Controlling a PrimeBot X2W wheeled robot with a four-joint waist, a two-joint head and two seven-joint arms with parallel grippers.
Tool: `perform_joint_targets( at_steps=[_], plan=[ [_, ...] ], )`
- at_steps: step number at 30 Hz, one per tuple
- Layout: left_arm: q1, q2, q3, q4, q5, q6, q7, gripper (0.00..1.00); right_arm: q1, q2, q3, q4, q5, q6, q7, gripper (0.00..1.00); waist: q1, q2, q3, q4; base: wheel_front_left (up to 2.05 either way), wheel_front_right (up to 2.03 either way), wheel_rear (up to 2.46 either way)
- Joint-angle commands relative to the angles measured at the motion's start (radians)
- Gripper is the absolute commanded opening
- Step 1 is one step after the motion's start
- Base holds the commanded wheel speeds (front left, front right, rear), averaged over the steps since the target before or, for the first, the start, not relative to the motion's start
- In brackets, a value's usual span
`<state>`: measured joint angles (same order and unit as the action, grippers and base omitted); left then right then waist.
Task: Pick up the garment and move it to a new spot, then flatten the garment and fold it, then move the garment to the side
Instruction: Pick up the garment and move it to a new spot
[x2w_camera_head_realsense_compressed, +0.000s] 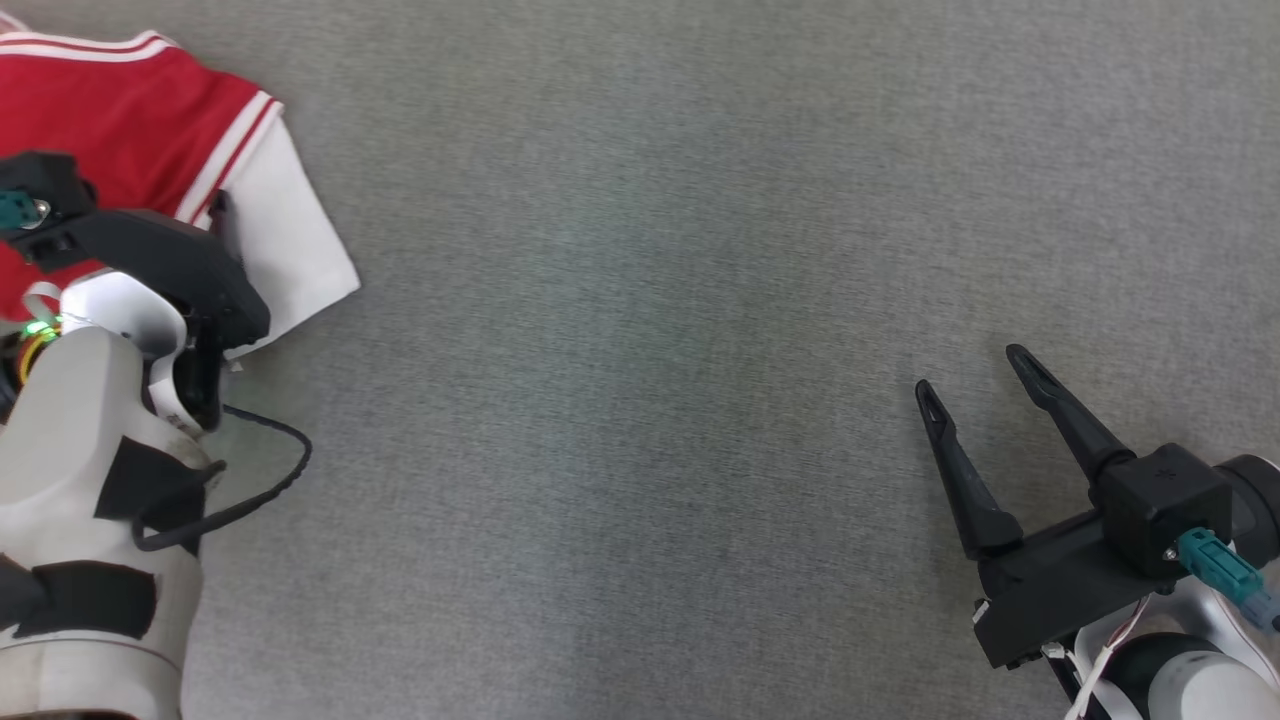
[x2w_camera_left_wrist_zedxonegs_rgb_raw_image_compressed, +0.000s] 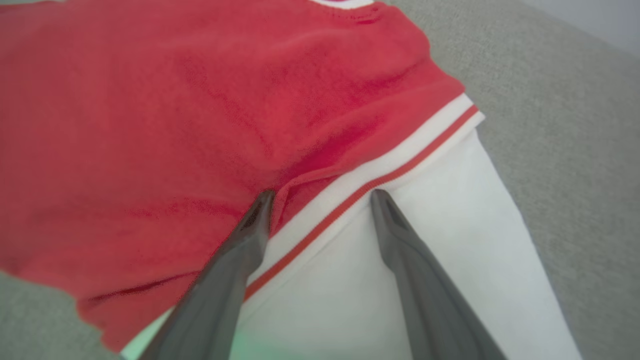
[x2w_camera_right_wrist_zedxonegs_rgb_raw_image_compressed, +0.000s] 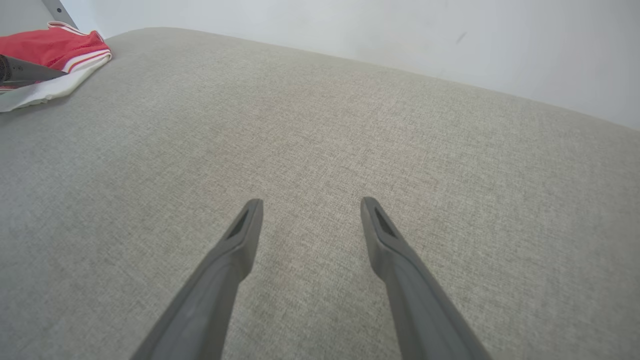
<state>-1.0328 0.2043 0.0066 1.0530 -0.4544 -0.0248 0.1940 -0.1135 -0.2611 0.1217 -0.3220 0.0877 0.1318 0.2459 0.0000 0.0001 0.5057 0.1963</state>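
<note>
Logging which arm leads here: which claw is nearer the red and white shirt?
Left. The left claw is open right over the shirt, straddling its striped trim. The right claw is open well away from it, over the grey surface.

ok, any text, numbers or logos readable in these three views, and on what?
None readable.
The garment shows plain red and white cloth with striped edging where it is in view: no print or label.
The grey surface carries no writing.
</note>
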Motion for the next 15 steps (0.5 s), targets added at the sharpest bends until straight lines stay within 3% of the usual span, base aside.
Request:
perform_joint_targets(
  at_steps=[1,2,15],
  plan=[
    [-0.002,-0.007,-0.014,0.021,0.018,-0.002,-0.005,0.23,-0.001,0.004,0.003,0.003,0.008,-0.002,-0.006,1.0,0.0,-0.0001,0.021,-0.031,0.0,0.0,0.0],
    [-0.002,-0.007,-0.017,0.027,0.012,-0.009,-0.014,0.0,-0.003,0.006,0.005,0.006,0.009,-0.002,-0.009,1.0,0.0,-0.0001,0.017,-0.032,0.0,0.0,0.0],
    [-0.066,0.102,-0.066,-0.026,0.051,-0.076,-0.113,0.0,-0.049,0.083,0.02,0.147,0.029,-0.002,-0.1,1.0,0.0,-0.0001,-0.153,-0.046,0.0,0.0,0.0]
  ],
)
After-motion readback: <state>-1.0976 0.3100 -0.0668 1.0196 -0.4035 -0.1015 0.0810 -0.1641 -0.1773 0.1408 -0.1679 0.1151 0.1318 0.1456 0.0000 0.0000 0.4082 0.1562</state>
